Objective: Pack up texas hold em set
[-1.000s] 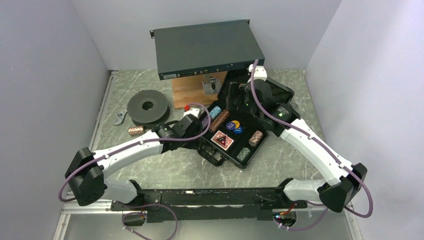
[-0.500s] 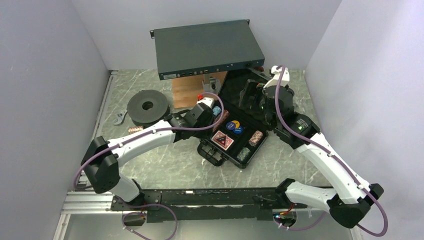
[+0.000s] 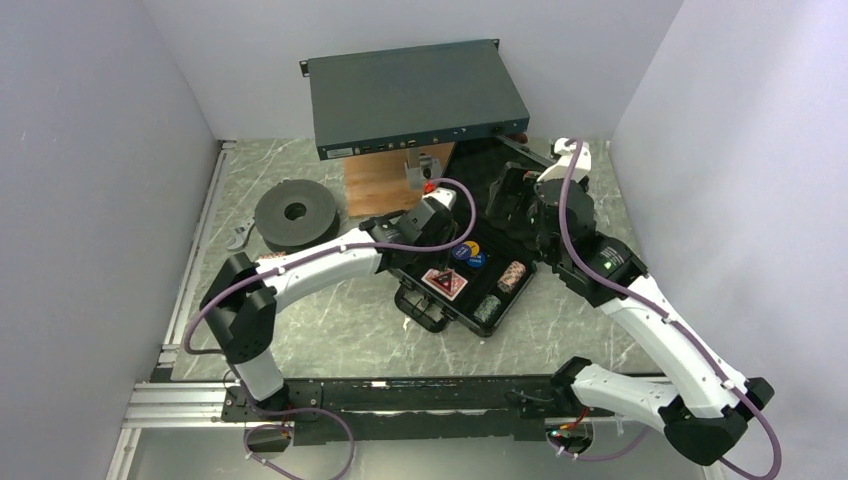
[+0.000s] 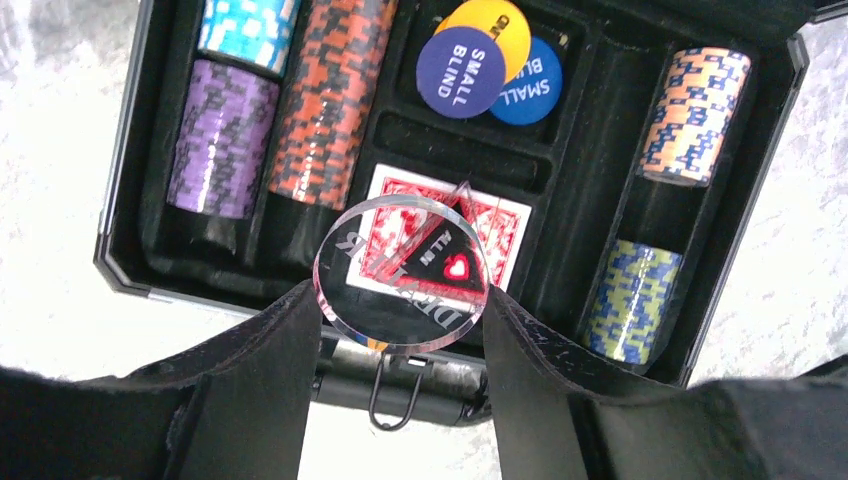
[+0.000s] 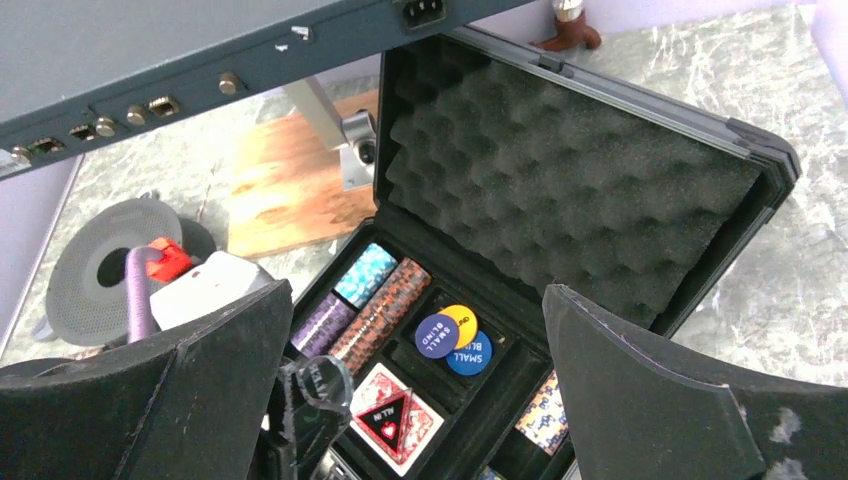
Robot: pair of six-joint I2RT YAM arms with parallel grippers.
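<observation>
Near the worktop's [image 3: 330, 320] middle, the left gripper [image 4: 400, 300] pinched a clear dealer button [image 4: 400, 285] above the open black case's [image 4: 125, 200] card deck [image 4: 505, 215]. The right gripper [image 5: 420, 320] hung wide open and empty.

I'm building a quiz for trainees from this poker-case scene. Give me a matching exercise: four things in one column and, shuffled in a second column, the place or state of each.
Things:
1. dealer disc
2. purple chips
3. blue buttons
4. foam

Places or states:
A. lining the raised lid
B. gripped by the left gripper
C. end to end with the light-blue chips
D. overlapping a yellow button

Pairs: 1-B, 2-C, 3-D, 4-A.
</observation>
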